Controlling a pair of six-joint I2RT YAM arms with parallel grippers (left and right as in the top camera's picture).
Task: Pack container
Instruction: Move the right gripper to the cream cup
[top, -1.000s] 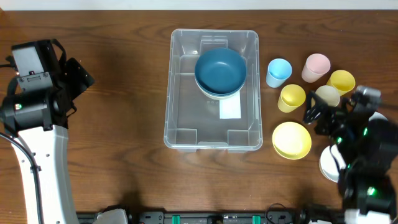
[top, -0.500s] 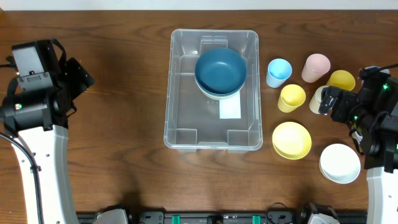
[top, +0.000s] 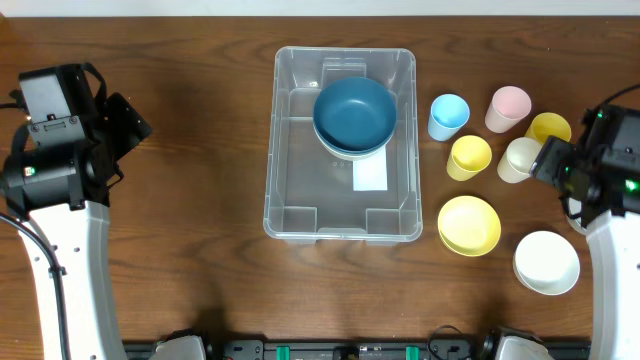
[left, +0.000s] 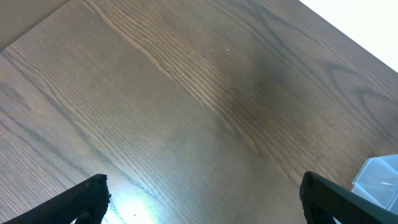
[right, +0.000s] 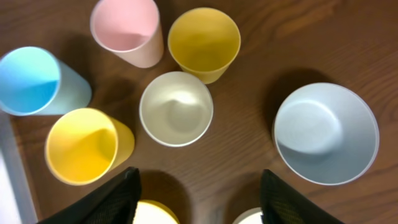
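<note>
Seen at the bench (top: 190, 120) centre: large clear rectangular plastic container (top: 283, 140), with a round blue bowl (top: 354, 112) sat inside toward one end. Spread wide over bare wood, nothing held: left hand (left: 205, 200). Fingers are parted and empty on the right hand (right: 199, 198), just beside a cream plastic cup (right: 176, 108).

Light was bright, even | pale glare lay on counter (left: 186, 93) just beside left tool (left: 206, 200) | shadows were soft | focus was sharp

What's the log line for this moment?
container: holds blue bowl | left tool: open, empty, over table | right tool: open, empty, by cream cup
</note>
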